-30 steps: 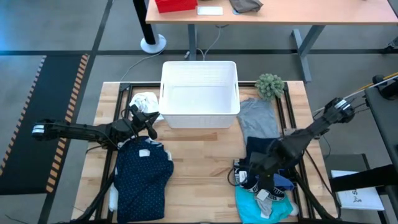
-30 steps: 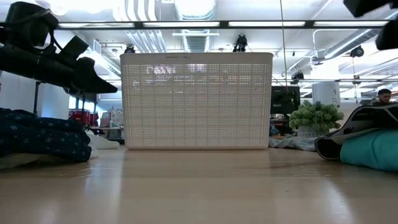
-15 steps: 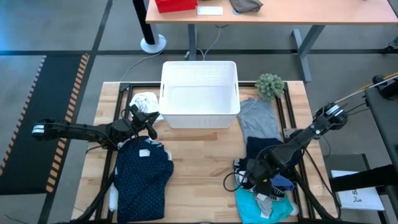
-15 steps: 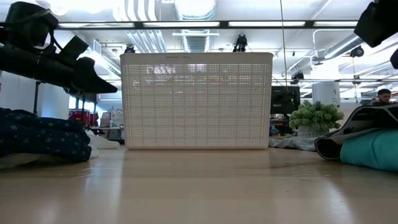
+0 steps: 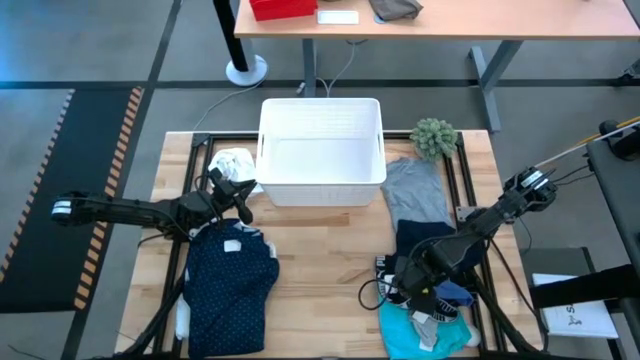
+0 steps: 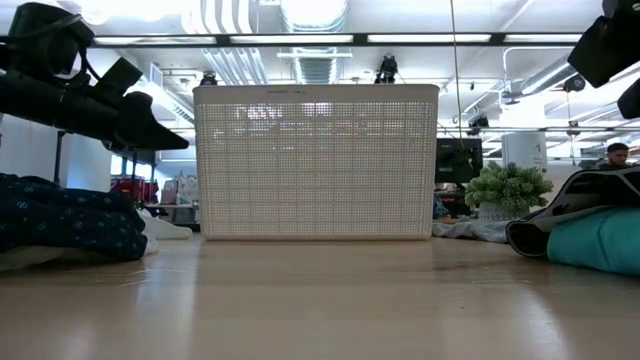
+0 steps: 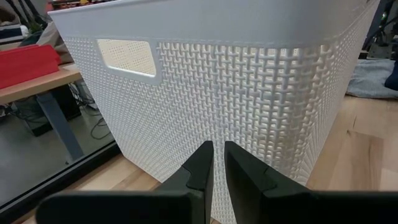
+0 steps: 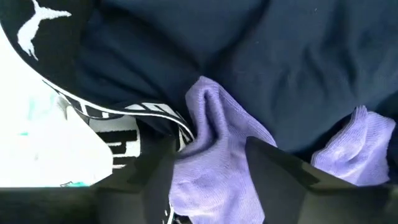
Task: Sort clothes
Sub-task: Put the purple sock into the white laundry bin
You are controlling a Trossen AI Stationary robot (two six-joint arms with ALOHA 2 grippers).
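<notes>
My right gripper point(image 5: 412, 290) is open, pointing down over the pile of dark clothes at the near right. In the right wrist view its fingers point(image 8: 208, 180) stand on either side of a lilac cloth point(image 8: 217, 143) that lies on a dark navy garment point(image 8: 280, 56), next to a black striped piece point(image 8: 118, 118). A turquoise piece point(image 5: 420, 330) lies just nearer. A grey tee point(image 5: 415, 190) lies flat behind the pile. A navy dotted shirt point(image 5: 232, 290) lies at the near left, a small white cloth point(image 5: 232, 160) beside the basket. My left gripper point(image 5: 245, 198) is shut and empty, facing the basket. My right gripper comes at the lilac cloth from above with one finger point(image 8: 163, 180) on each side of its bunched fold point(image 8: 208, 124). I cannot tell whether the fingers touch it. The cloth lies on the dark navy garment.
A white slatted basket point(image 5: 320, 185) stands at the table's far middle, close in front of my left gripper point(image 7: 217, 165). A small green plant point(image 5: 433, 137) sits at the far right. Bare wood point(image 5: 320, 260) shows in the table's middle.
My right gripper has gone down onto the pile of dark clothes, shifting a little toward the table's near left, its arm sinking with it.
</notes>
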